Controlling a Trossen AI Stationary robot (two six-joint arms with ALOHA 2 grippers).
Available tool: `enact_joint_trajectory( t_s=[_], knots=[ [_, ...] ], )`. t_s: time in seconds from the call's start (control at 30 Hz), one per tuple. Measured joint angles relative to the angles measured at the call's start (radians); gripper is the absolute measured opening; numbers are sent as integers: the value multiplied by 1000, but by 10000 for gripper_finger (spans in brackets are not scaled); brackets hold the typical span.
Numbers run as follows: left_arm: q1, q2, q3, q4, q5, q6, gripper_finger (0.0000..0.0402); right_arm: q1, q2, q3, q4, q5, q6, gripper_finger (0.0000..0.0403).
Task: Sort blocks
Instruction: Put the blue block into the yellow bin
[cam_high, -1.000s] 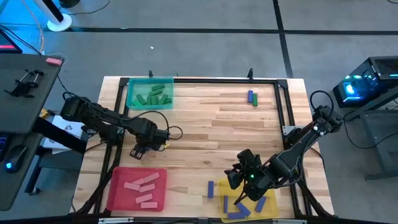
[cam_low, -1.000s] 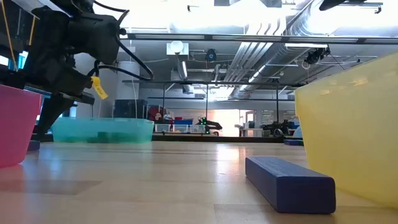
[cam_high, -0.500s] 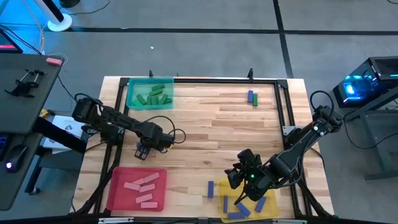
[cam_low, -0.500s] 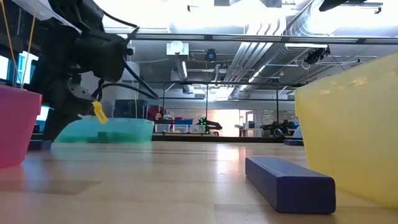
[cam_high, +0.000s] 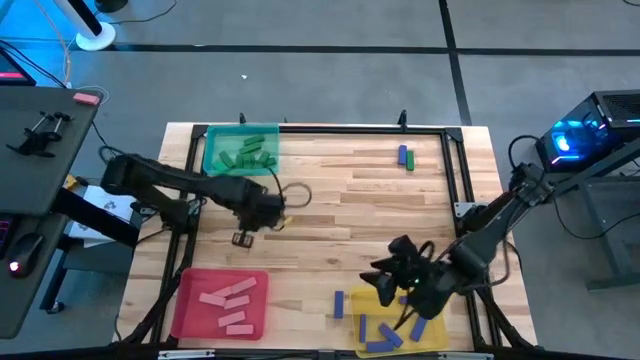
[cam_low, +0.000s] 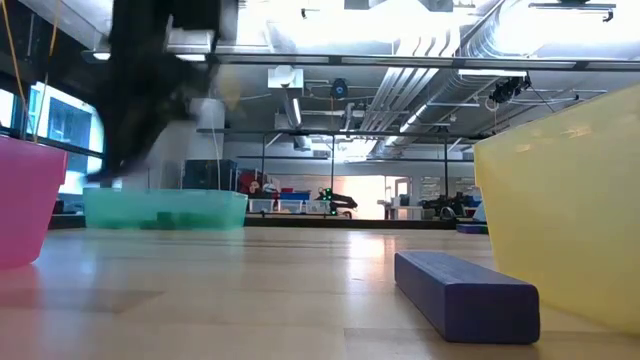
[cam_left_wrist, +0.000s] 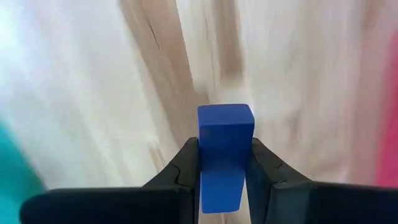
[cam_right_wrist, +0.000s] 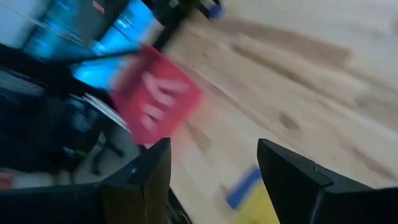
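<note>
The left hand (cam_left_wrist: 222, 180) clamps a blue block (cam_left_wrist: 224, 152), long axis pointing forward.

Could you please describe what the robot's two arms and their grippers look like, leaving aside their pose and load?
Both arms are dark, slim and jointed. The left arm trails a looping black cable near its gripper. The right arm ends in a bulkier black wrist with cabling and its gripper. Each gripper has two dark, tapered fingers.
</note>
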Motion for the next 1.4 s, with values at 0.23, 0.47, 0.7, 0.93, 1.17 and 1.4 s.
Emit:
enact_joint_trajectory(
  t_s=[0.23,0.47,0.7,0.93,1.17,1.4],
  knots=[
    [19,-183,204,355,-5,-32,48,77,-124,0,202,306,-283,209],
    [-56,-104,209,1046,7,-171,48,178,-169,0,520,566,-685,209],
    [-210,288,228,1577,1,-294,48,195,-169,0,773,663,-999,209],
    [-312,591,463,1640,24,-315,48,181,-169,0,840,673,-1060,209],
    [-343,663,561,1372,63,-407,97,180,-168,0,842,651,-960,209],
    [-334,622,563,1289,63,-438,223,139,-142,0,861,644,-937,209]
  ],
)
